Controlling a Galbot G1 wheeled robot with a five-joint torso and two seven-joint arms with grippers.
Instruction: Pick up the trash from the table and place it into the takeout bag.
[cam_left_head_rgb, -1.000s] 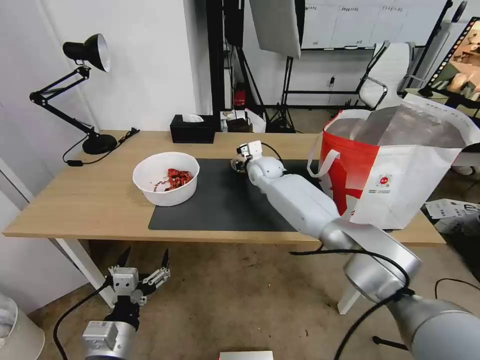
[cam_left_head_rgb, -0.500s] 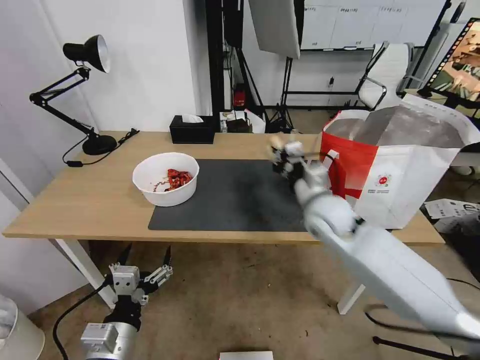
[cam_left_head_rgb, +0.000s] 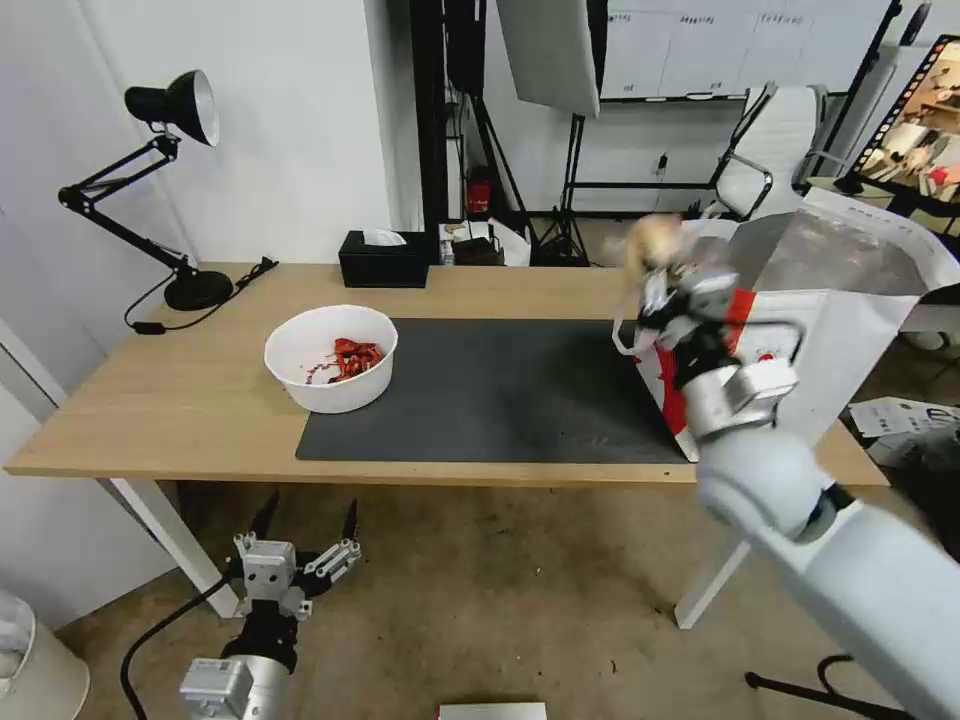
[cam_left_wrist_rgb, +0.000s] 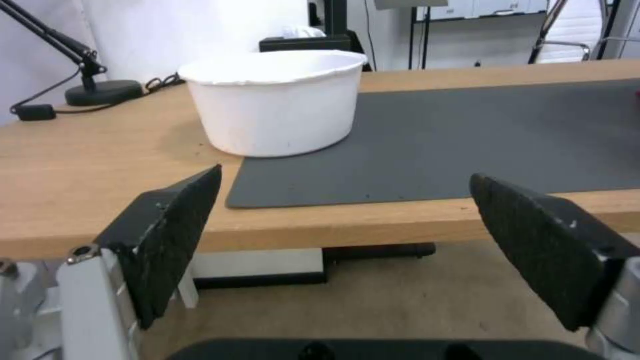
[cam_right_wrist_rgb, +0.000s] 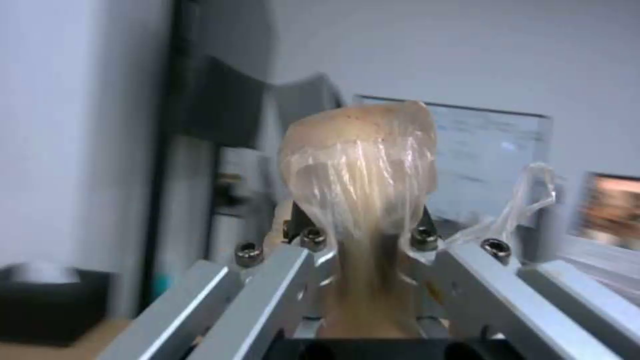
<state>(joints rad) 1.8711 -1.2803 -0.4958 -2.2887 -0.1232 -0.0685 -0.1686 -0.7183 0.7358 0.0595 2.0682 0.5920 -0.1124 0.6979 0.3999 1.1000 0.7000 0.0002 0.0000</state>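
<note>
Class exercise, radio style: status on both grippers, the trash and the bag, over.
Right gripper shut on yellowish plastic bag, raised at takeout bag rim. Left gripper open, parked below table edge. White bowl awaits. Nothing blocking.

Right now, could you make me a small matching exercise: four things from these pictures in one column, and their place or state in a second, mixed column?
1. white round bowl
2. small knotted plastic bag
3. left gripper
4. black tissue box

a. open, below the table edge
b. at the table's far edge
c. clamped in the right gripper by the takeout bag
d. on the table, overlapping the mat's corner

Pairs: 1-d, 2-c, 3-a, 4-b
</note>
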